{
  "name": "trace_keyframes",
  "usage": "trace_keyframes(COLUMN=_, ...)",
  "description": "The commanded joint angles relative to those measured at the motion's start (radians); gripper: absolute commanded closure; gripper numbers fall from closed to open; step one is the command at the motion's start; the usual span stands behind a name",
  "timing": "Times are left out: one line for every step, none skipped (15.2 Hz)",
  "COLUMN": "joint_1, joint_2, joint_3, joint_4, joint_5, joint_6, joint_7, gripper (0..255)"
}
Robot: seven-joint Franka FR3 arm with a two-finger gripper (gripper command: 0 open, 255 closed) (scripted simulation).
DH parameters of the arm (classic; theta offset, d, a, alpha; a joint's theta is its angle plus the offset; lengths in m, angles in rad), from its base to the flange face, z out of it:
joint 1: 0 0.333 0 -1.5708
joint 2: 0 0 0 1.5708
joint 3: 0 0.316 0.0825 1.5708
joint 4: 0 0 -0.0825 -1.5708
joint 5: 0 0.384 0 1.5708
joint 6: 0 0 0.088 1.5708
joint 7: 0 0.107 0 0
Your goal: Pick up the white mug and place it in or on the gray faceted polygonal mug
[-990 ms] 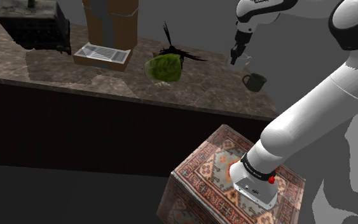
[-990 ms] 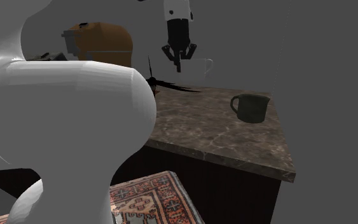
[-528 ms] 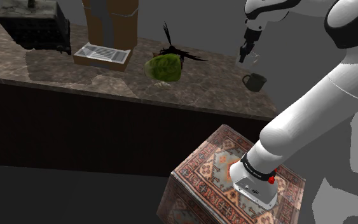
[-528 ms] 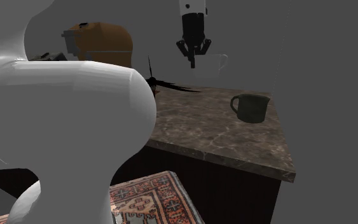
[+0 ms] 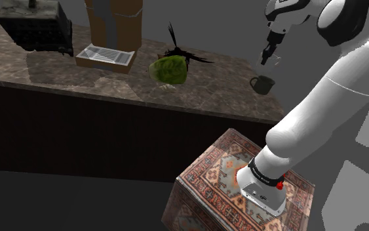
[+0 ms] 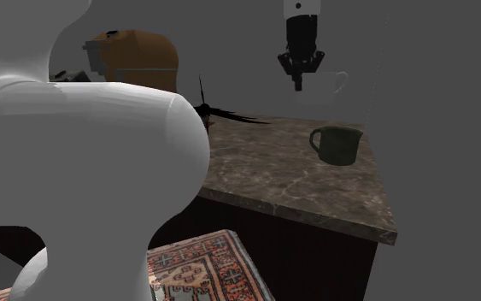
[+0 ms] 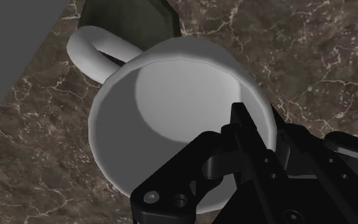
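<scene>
Wrist view: the black gripper (image 7: 255, 130) is closed narrowly on the rim wall of the white mug (image 7: 165, 95), one finger inside the bowl and the other outside, so the mug hangs from that pinch with its mouth facing the camera and its handle pointing away from the fingers. Just past that handle, lower down, sits the dark grey-green faceted mug (image 7: 130, 19), with the brown veined marble counter (image 7: 311, 57) spread beneath both. In the second exterior view the gripper holds the white mug well above the counter; the faceted mug stands upright below it and a little to that view's right, near the counter's corner. I judge the step in hand to be the carry. The lift is done and the placing is not yet begun. The next move calls for bringing the white mug's base over the faceted mug's mouth, then lowering gently, since the off-centre rim grip may let it tilt. No brand, label or legible writing appears on either mug.
</scene>
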State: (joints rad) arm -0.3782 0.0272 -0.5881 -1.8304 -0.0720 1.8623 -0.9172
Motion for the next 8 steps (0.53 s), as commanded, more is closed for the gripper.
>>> trace_keyframes(joint_1=-0.026, joint_2=0.034, joint_3=-0.023, joint_4=0.041, joint_5=0.022, joint_6=-0.008, joint_7=-0.057, gripper=255)
trace_keyframes(joint_1=-0.042, joint_2=0.058, joint_3=-0.034, joint_4=0.067, joint_5=0.037, joint_6=-0.012, joint_7=-0.087, gripper=255)
trace_keyframes(joint_1=-0.059, joint_2=0.083, joint_3=-0.045, joint_4=0.094, joint_5=0.054, joint_6=-0.017, joint_7=-0.118, gripper=255)
trace_keyframes(joint_1=-0.077, joint_2=0.11, joint_3=-0.054, joint_4=0.122, joint_5=0.072, joint_6=-0.023, joint_7=-0.149, gripper=255)
trace_keyframes(joint_1=-0.108, joint_2=0.153, joint_3=-0.068, joint_4=0.17, joint_5=0.102, joint_6=-0.034, joint_7=-0.197, gripper=255)
trace_keyframes(joint_1=-0.109, joint_2=0.154, joint_3=-0.066, joint_4=0.157, joint_5=0.102, joint_6=-0.021, joint_7=-0.196, gripper=255)
trace_keyframes(joint_1=-0.109, joint_2=0.155, joint_3=-0.065, joint_4=0.145, joint_5=0.102, joint_6=-0.007, joint_7=-0.196, gripper=255)
trace_keyframes(joint_1=-0.109, joint_2=0.156, joint_3=-0.065, joint_4=0.133, joint_5=0.103, joint_6=0.006, joint_7=-0.195, gripper=255)
